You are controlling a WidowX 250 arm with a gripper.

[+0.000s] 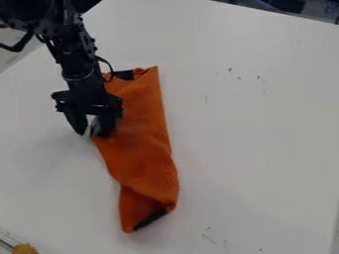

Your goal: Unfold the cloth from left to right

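Black two-finger gripper point(91, 132): at the mid-length of the 9 o'clock edge of the orange cloth point(142, 129), aimed toward 6 o'clock. Fingers stand apart, one over the white tabletop point(265, 124), the other against the cloth. Whether fabric lies between them cannot be told.
Small tan object: at the 7 o'clock corner of the view, well apart from the work. Identity not established.
Black robot arm point(79, 74): enters from 11 o'clock; a looped cable point(108, 68) hangs beside the cloth's 12 o'clock end.
Orange cloth: on the tabletop, folded into a long strip running 12 to 6 o'clock. Dark patches show at the 12 o'clock end and the 6 o'clock end, the latter below a slanting crease.
Tabletop marks: small dark specks toward 1 o'clock and 5 o'clock.
Step in hand: judged to be securing the upper layer at the 9 o'clock edge, for carrying toward 3 o'clock. Unfolding appears outstanding.
Risk, grasp: a shallow bite at the edge could slip; too deep a bite could take both layers and drag the whole strip.
Risk, spread: a mid-edge pull may leave the ends trailing, the creased 6 o'clock end especially.
Risk, cable: the loop could snag the 12 o'clock end.
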